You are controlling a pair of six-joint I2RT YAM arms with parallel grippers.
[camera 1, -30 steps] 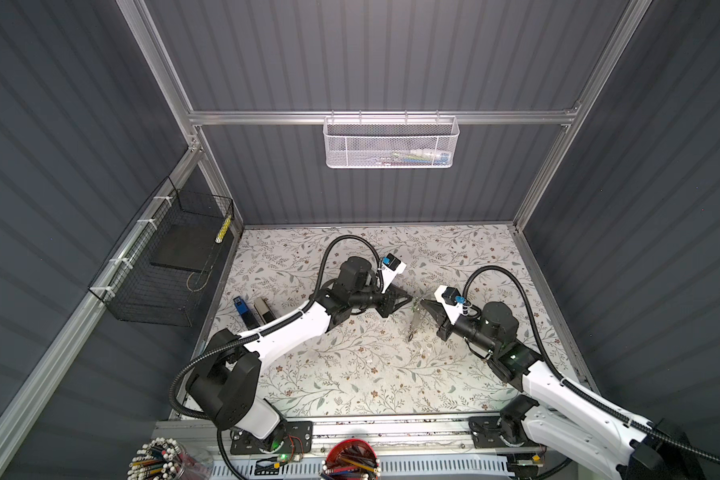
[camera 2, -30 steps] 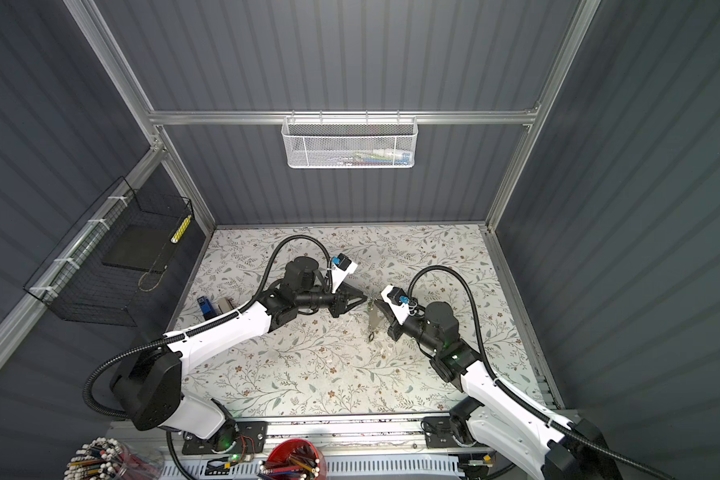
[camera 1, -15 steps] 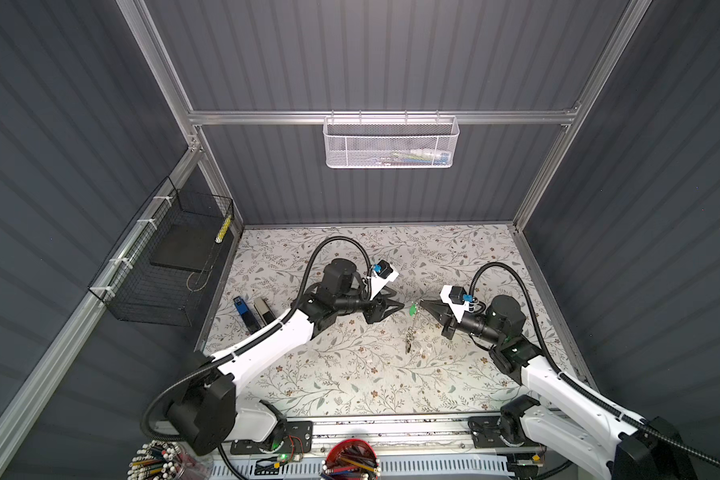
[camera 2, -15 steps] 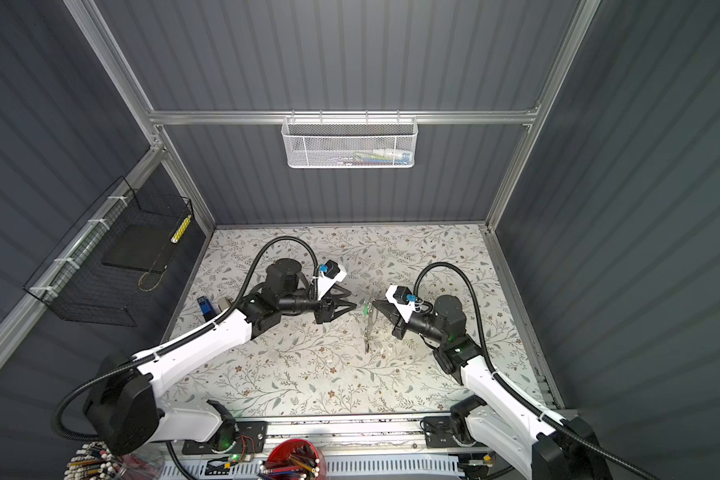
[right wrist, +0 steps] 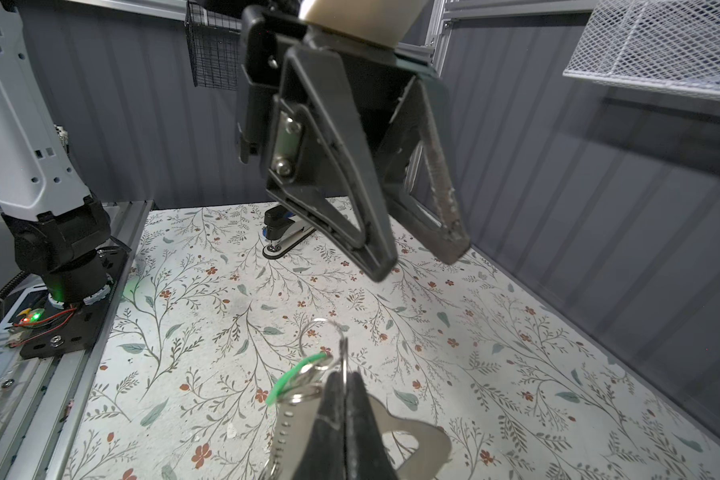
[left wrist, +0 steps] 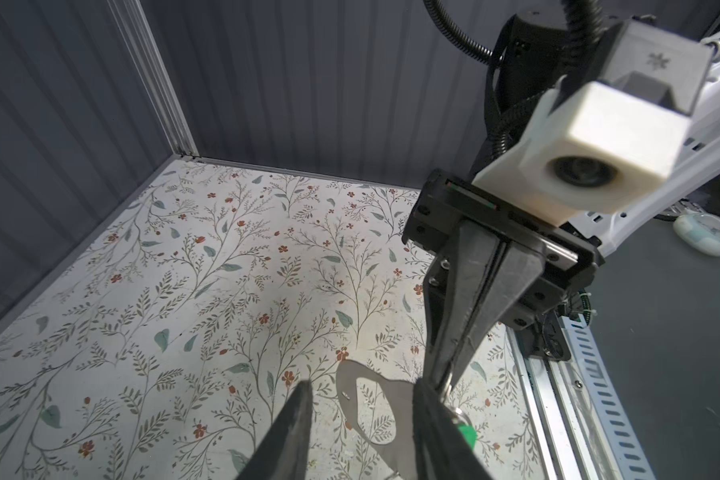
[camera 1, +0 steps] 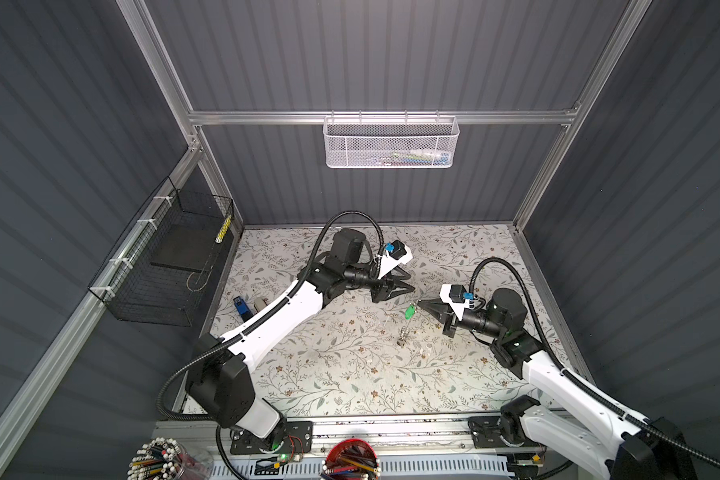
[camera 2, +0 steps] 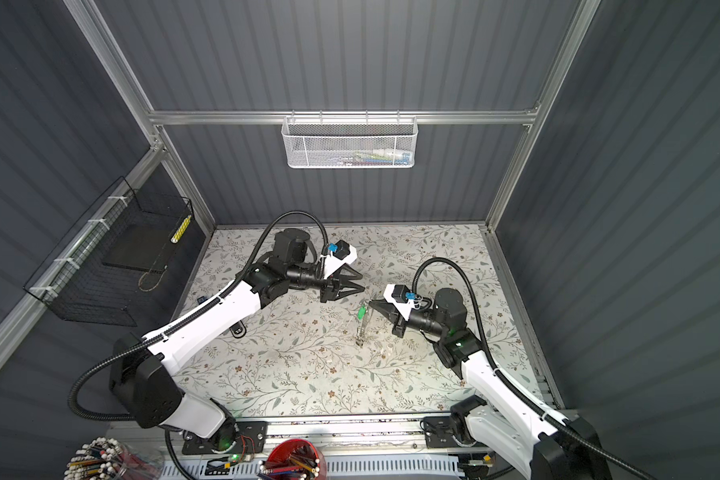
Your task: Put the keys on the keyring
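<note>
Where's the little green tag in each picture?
In a top view: the green tag sits near the middle, just off the right gripper's tip.
In a top view: same spot, beside that tip.
Left wrist view: peeking out close to the right gripper's tip.
Right wrist view: a thin green edge beside that tip.
Shared landmark: the shut right gripper, holding the keyring.

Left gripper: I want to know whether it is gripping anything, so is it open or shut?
Open. In the right wrist view the left gripper has its jaws spread well apart, with nothing between them.
</note>
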